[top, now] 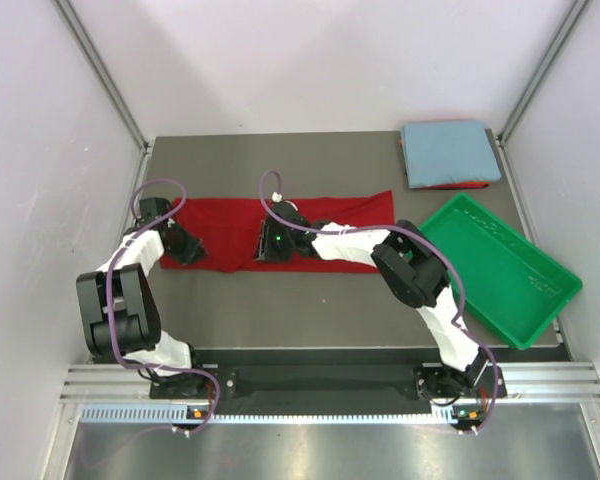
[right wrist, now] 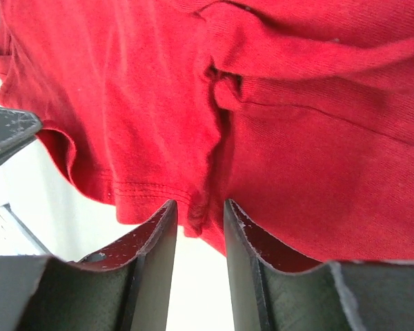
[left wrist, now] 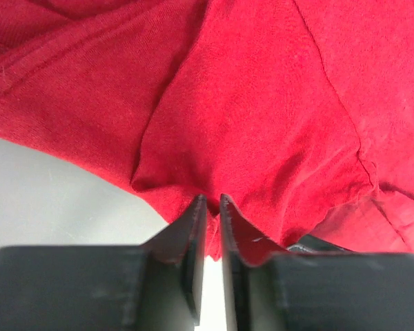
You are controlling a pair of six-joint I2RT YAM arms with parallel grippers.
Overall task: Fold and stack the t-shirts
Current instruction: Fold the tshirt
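Progress. We found the task part done. At the far right corner of the table (top: 310,155) a light blue t-shirt (top: 448,150) lay folded square, and under its near edge a sliver of a second red t-shirt (top: 450,186) showed. We judged these two to be folded and stacked. The lower one was almost wholly covered, so we could not confirm its fold.

The plain red t-shirt (top: 330,215) lay across the middle of the table as a long narrow band running left to right, well apart from the stack. We judged its lengthwise folds made. The crosswise folds and its transfer onto the stack were outstanding.

Grippers. The left gripper (left wrist: 209,201) was at the left end of the band. Its jaws were drawn nearly together, with a thin edge of red cloth in the slit between them, and we took this for a clamp on the corner. The right gripper (right wrist: 196,207) was near the middle of the band. Its jaws stood apart, astride a raised pucker at the hem, and bare table showed in the gap. As far as we could see, it had not taken hold.

The green tray (top: 540,300) sat at the right, just beside the band's end, with nothing visible in it.

Markings. We found no brand, print or legible writing on any garment or on the tray. No neck label was visible in any of the three views.
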